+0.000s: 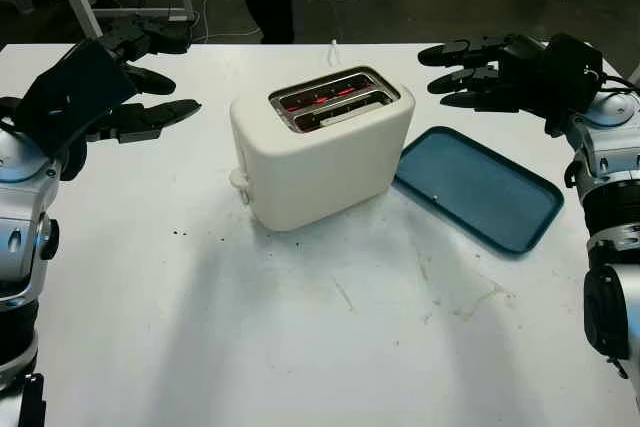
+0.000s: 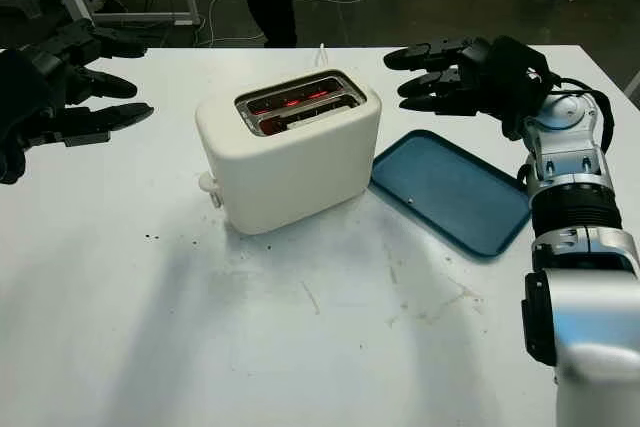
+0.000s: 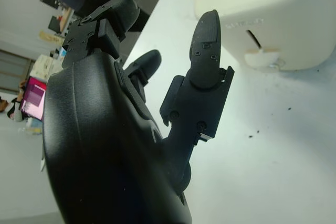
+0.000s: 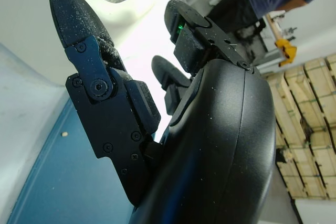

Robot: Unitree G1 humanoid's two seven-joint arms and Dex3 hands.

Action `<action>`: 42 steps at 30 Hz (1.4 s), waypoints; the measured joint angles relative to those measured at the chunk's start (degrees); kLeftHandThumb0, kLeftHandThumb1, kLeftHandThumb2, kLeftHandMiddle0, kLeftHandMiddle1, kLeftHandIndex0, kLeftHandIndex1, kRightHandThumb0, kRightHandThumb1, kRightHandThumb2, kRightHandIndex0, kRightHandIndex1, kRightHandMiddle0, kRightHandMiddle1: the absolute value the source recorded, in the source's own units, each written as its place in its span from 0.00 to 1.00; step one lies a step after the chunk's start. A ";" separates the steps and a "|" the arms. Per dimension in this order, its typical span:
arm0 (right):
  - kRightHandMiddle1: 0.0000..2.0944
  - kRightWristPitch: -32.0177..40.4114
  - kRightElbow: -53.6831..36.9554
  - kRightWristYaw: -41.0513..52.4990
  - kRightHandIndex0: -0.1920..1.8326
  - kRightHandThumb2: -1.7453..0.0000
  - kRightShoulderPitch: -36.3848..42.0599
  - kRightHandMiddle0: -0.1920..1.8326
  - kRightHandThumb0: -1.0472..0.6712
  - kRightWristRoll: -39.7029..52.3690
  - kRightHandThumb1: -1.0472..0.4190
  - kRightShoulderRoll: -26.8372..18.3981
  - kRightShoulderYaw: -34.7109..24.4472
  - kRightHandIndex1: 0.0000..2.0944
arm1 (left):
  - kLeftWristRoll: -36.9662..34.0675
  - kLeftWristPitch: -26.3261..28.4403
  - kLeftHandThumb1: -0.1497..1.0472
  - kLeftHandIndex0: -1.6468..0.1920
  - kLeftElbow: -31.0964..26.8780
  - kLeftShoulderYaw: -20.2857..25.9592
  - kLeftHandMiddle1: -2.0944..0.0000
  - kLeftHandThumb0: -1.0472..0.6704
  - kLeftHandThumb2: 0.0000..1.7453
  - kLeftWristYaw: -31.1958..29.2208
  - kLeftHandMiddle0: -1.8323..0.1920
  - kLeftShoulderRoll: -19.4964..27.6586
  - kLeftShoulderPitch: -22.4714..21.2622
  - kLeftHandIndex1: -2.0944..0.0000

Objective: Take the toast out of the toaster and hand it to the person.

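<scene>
While flanking the toaster [image 1: 322,147], left robot hand [image 1: 105,97] and right robot hand [image 1: 500,72] hover released.

In your left wrist view, the left hand [image 3: 157,108] holds nothing, its black shell close to the camera and its fingers [image 3: 206,45] pointing toward the cream toaster [image 3: 262,9], clear of it. The toaster stands on the white worktop [image 3: 283,150] with its side lever [image 3: 262,56] facing the hand. Dark crumbs [image 3: 251,136] lie scattered on the worktop near the toaster's base.
</scene>
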 measured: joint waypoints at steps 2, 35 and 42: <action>0.00 0.00 0.00 0.00 0.27 1.00 0.00 0.40 0.11 0.00 0.17 0.00 0.00 0.30 | 0.00 0.00 0.77 0.90 0.00 0.00 0.48 0.41 0.21 0.00 0.91 0.00 0.00 0.59; 0.00 0.01 0.00 0.00 0.27 1.00 0.00 0.40 0.09 -0.01 0.17 0.00 0.05 0.29 | -0.01 0.03 0.75 0.90 0.02 0.01 0.48 0.42 0.23 0.00 0.91 0.00 0.00 0.60; 0.00 0.01 0.00 -0.07 0.28 1.00 0.00 0.40 0.09 -0.01 0.17 0.00 0.04 0.29 | -0.01 0.01 0.75 0.90 0.02 0.01 0.48 0.42 0.23 0.00 0.91 -0.02 0.00 0.59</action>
